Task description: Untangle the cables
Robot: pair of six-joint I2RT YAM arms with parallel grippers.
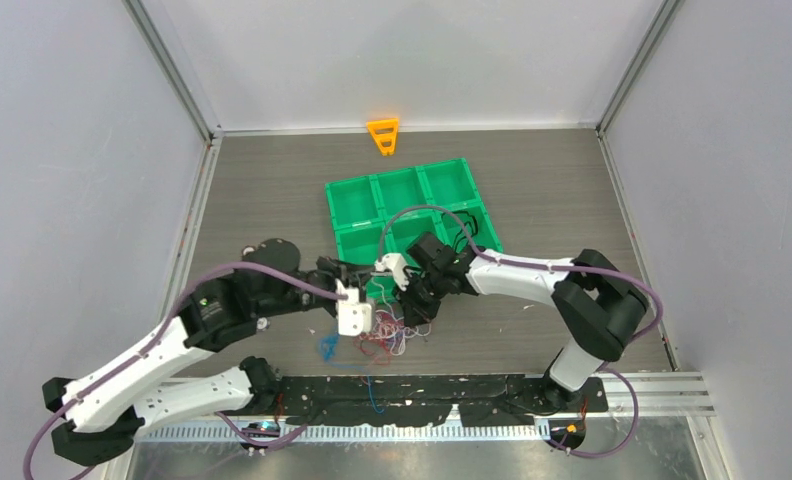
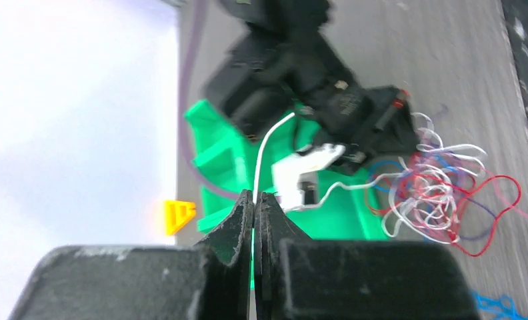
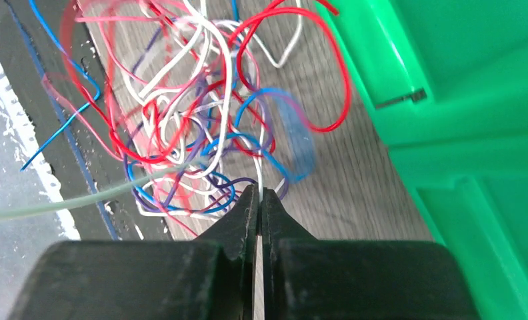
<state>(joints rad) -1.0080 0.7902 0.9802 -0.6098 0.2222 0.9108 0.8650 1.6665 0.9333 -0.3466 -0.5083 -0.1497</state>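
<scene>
Grey table [image 1: 572,190] is shared by green tray [image 1: 329,205] and cables [image 1: 390,338], bunched just in front of it. Tangle is judged mostly unsorted. White wire [image 2: 265,143] is pinched by closed left gripper [image 2: 255,200]; white strand [image 3: 262,170] at the knot is clamped by right gripper [image 3: 259,197].

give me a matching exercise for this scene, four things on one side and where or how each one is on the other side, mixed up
Things:
1. left gripper
2. green tray
3. orange piece
4. cable tangle

Places or states:
a. at the far edge of the table
b. shut on a white wire
c. loose heap just on the near side of the tray
d. divided into compartments

Pairs: 1-b, 2-d, 3-a, 4-c
</scene>
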